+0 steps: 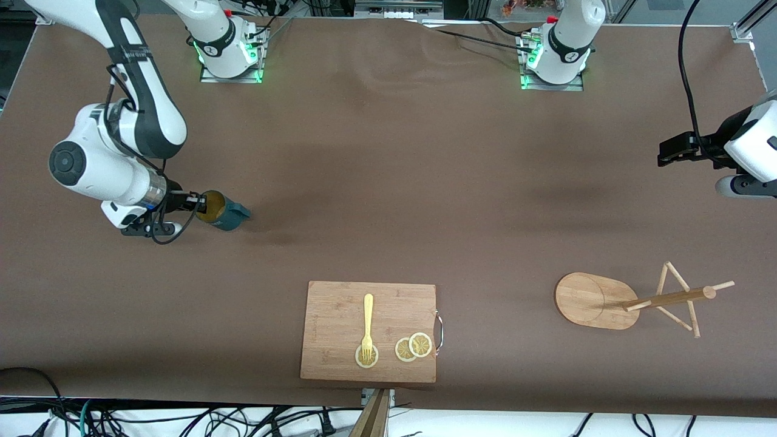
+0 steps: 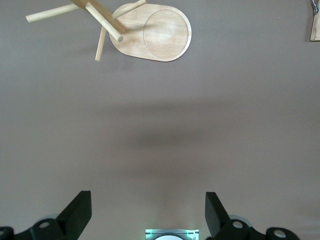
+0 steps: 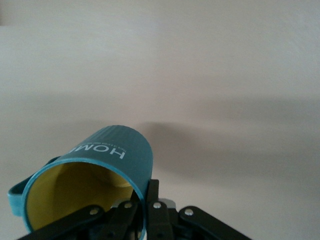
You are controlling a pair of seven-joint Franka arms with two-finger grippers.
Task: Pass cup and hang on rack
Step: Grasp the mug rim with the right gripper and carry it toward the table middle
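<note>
The dark teal cup [image 1: 226,212] is tipped on its side near the right arm's end of the table, its yellowish inside facing my right gripper [image 1: 198,204]. That gripper is shut on the cup's rim, one finger inside and one outside. The right wrist view shows the ribbed cup [image 3: 107,152] with its rim pinched by my right gripper [image 3: 146,196]. The cup is held clear of the table. The bamboo rack [image 1: 598,300] stands toward the left arm's end. My left gripper [image 1: 666,154] waits open and empty above the table there. In the left wrist view my left gripper [image 2: 148,212] faces the rack [image 2: 160,35].
A wooden cutting board [image 1: 340,315] lies near the front camera's edge, with a yellow fork [image 1: 368,321] and lemon slices [image 1: 414,346] on it. A corner of that board [image 2: 315,27] shows in the left wrist view.
</note>
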